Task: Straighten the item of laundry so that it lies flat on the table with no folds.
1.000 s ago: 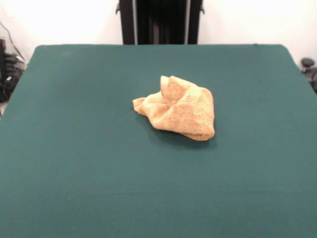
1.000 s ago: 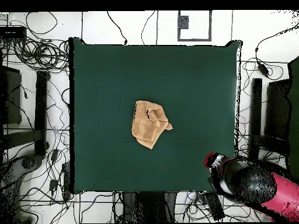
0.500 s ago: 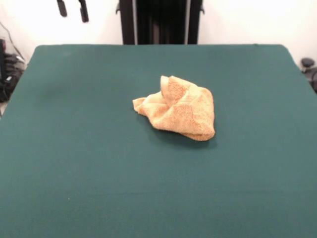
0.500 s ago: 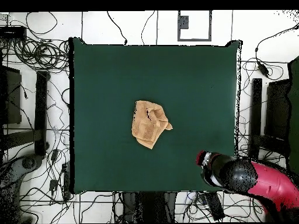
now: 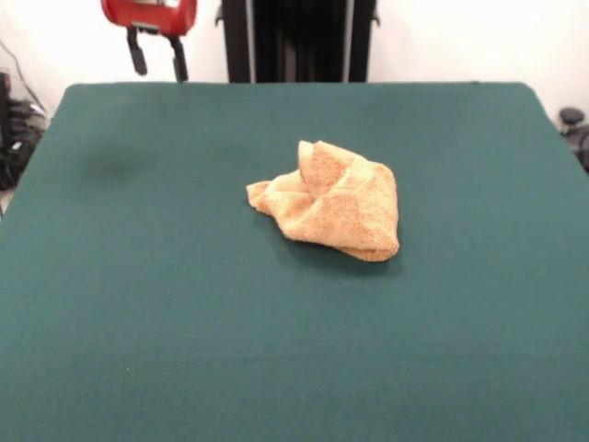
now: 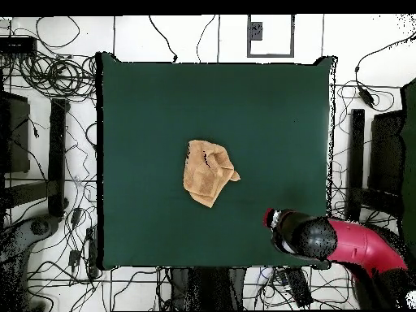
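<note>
towel (image 5: 329,210): crumpled mid-table (image 5: 138,304) | pincer (image 5: 157,61): fingers apart, empty, well apart from towel

The towel (image 5: 329,211) is orange-tan terry cloth with a rough, nubbly, matt pile. The table (image 5: 184,304) wears smooth, matt dark green felt-like cloth. At 11 o'clock, the end effector (image 5: 157,57) shows glossy red casing and black fingers.

No text, label, brand, number or sign can be read in either view. The towel (image 5: 329,210), the table (image 5: 184,322) and the red gripper (image 5: 157,59) at the upper left of the front view carry no legible marking.
</note>
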Tool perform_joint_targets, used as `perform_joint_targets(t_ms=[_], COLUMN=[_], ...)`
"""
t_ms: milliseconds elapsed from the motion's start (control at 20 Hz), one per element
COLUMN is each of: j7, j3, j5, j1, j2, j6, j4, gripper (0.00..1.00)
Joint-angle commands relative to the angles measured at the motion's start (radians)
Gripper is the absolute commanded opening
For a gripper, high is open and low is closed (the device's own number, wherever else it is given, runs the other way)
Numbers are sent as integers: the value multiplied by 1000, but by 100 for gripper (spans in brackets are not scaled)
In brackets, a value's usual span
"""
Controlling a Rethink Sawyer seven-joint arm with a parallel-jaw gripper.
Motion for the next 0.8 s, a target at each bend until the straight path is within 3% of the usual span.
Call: perform_joint_targets(t_ms=[50,250,450,800], j7=[-81,-54,44,202], j3=[89,76,21,-87], j5=[-92,-120,-138,-94], j1=[63,85,154,284], j2=[112,150,161,211], j6=[-100,-114,-140,-187], j4=[-92,-131,-166,-230], gripper=[100,100,100,100])
